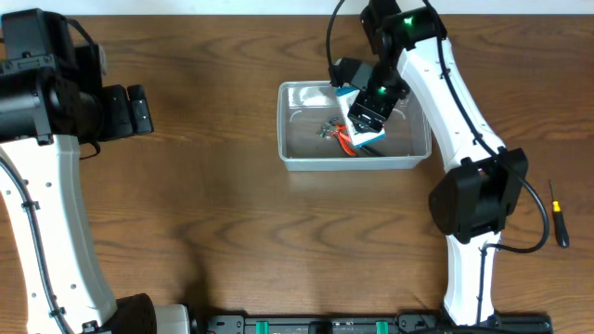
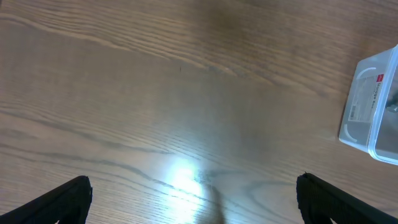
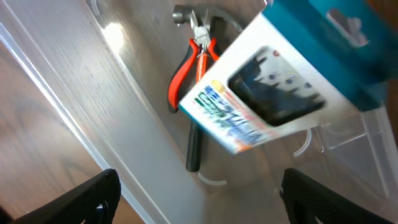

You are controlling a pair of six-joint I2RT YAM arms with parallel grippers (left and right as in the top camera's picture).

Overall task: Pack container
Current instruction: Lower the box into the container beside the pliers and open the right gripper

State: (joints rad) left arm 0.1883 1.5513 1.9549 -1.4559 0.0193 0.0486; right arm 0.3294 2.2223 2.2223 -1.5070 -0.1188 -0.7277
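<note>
We hold our right gripper point(image 3: 200, 196) spread wide above the container point(image 1: 302, 144), right of centre toward the far edge, so the box point(image 3: 267, 93) sits free, tilted over pliers point(image 3: 185, 78) and hammer point(image 3: 194, 149) inside, while our left gripper point(image 2: 194, 199) hangs open, well apart at left.

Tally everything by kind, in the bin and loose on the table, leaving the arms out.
Clear container: 1
Blue-and-white box: 1
Red-handled pliers: 1
Hammer: 1
Screwdriver: 1
Total: 5
</note>
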